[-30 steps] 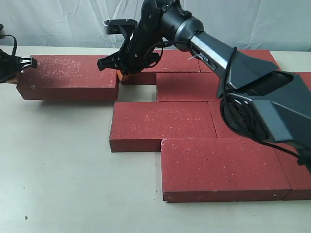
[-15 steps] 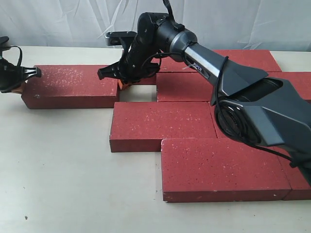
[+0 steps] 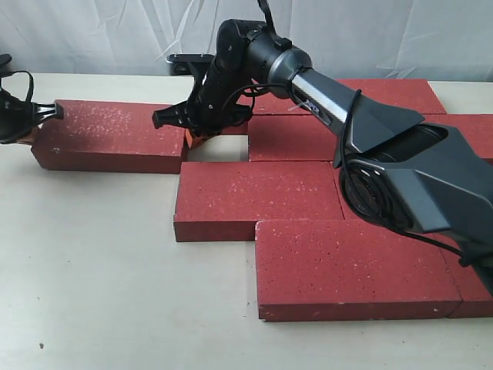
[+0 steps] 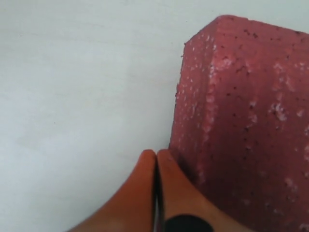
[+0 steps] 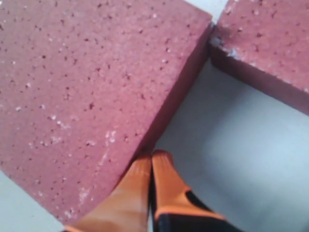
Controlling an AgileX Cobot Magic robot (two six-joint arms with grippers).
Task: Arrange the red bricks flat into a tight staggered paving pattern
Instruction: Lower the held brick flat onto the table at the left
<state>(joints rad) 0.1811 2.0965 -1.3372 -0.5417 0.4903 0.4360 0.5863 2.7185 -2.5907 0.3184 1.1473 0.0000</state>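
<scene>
One loose red brick point(image 3: 108, 135) is held just off the table between my two grippers at the left, apart from the paved group. My left gripper point(image 3: 32, 135) is shut, and its orange fingertips point(image 4: 166, 162) rest against the brick's point(image 4: 246, 121) left end. My right gripper point(image 3: 192, 139) reaches across the middle, also shut. Its tips point(image 5: 151, 157) touch the right end of the same brick point(image 5: 87, 87), beside a corner of a neighbouring brick point(image 5: 270, 43). Nothing is held between either pair of fingers. Several other red bricks point(image 3: 254, 196) lie flat in staggered rows to the right.
A small patch of bare table point(image 3: 217, 149) shows between the loose brick and the paved rows. The front brick point(image 3: 354, 266) juts toward the near edge. The pale tabletop point(image 3: 92, 270) stretches left and forward. A white curtain point(image 3: 92, 31) hangs behind.
The loose brick has been lowered toward the table, with both shut grippers staying at its ends. The right arm has dropped lower with it.
</scene>
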